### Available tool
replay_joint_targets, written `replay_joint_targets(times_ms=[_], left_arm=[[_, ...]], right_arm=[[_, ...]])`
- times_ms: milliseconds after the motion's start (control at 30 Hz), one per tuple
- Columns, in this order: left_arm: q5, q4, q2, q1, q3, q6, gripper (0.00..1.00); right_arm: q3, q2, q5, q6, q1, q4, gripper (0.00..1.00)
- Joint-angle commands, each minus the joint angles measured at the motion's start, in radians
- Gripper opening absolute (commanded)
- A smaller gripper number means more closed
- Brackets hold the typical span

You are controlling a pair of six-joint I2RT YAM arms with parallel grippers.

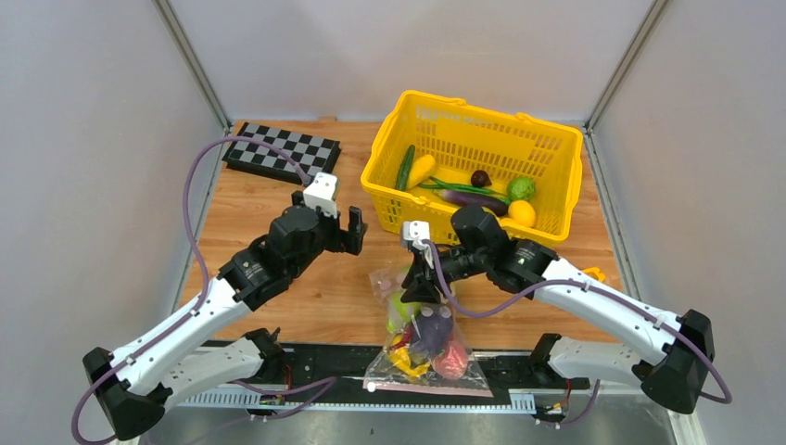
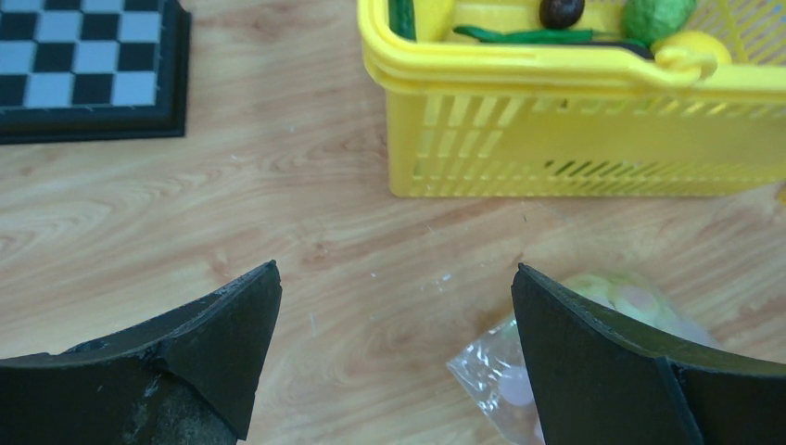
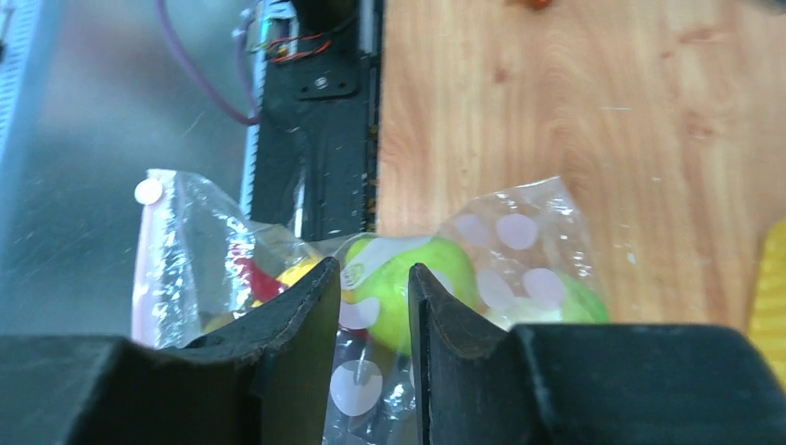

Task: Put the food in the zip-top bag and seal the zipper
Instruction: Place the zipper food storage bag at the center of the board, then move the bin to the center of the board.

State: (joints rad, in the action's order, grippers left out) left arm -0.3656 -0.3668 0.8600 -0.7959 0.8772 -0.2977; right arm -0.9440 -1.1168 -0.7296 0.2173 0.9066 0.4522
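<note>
Currently, the zip-top bag (image 1: 387,367) lies at the near edge of the table (image 1: 280,311) with the food (image 1: 432,332) inside; the right gripper (image 3: 373,315) hovers above its far end, jaws narrowly apart; the left gripper (image 2: 397,362) hangs wide open

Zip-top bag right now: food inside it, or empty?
It holds food: green, purple, yellow and red pieces show through the dotted zip-top bag. Whether the zipper is sealed: cannot tell.

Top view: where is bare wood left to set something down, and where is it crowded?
Bare table shows between the checkerboard and the yellow basket, and in the middle between the left arm and the zip-top bag. Crowded: the right gripper sits over the bag, and the basket fills the back right.
</note>
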Motion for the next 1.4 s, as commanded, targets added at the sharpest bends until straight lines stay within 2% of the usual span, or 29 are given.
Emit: replay_joint_targets(times_ms=[0, 100, 200, 400, 533, 700, 900, 1000, 1100, 1233, 1267, 1333, 1367], left_arm=[[0.109, 0.039, 0.014, 0.005, -0.031, -0.089, 1.0], [0.149, 0.059, 0.004, 0.006, -0.065, -0.125, 1.0], [0.148, 0.101, -0.003, 0.006, -0.094, -0.153, 1.0], [0.106, 0.137, 0.031, 0.006, -0.09, -0.178, 1.0], [0.118, 0.129, 0.054, 0.006, -0.078, -0.167, 1.0], [0.175, 0.096, 0.058, 0.006, -0.086, -0.157, 1.0], [0.284, 0.102, 0.038, 0.006, -0.132, -0.129, 1.0], [0.315, 0.095, 0.054, 0.006, -0.143, -0.142, 1.0], [0.344, 0.071, 0.067, 0.006, -0.151, -0.184, 1.0], [0.429, 0.027, 0.062, 0.006, -0.177, -0.274, 1.0], [0.456, 0.027, 0.058, 0.006, -0.193, -0.306, 1.0], [0.501, 0.042, 0.036, 0.006, -0.238, -0.363, 1.0], [0.535, 0.062, 0.023, 0.006, -0.268, -0.391, 1.0]], right_arm=[[0.011, 0.062, 0.253, -0.075, -0.005, -0.118, 0.36], [0.02, 0.086, 0.381, -0.14, -0.033, -0.161, 0.43], [0.002, 0.066, 0.419, -0.171, -0.076, -0.173, 0.48], [-0.109, -0.137, 0.492, -0.234, -0.121, -0.162, 0.5], [-0.185, -0.251, 0.697, -0.266, -0.147, -0.192, 0.51], [-0.185, -0.299, 0.777, -0.27, -0.257, -0.261, 0.52], [-0.182, -0.345, 0.748, -0.222, -0.449, -0.255, 0.52], [-0.215, -0.353, 0.63, -0.196, -0.497, -0.179, 0.53], [-0.247, -0.322, 0.487, -0.26, -0.497, -0.056, 0.55], [-0.088, -0.181, 0.305, -0.473, -0.497, -0.062, 0.7], [-0.039, -0.142, 0.288, -0.516, -0.497, -0.071, 0.85], [0.043, -0.069, 0.271, -0.571, -0.497, -0.07, 0.99], [0.077, -0.036, 0.259, -0.593, -0.497, -0.059, 1.0]])
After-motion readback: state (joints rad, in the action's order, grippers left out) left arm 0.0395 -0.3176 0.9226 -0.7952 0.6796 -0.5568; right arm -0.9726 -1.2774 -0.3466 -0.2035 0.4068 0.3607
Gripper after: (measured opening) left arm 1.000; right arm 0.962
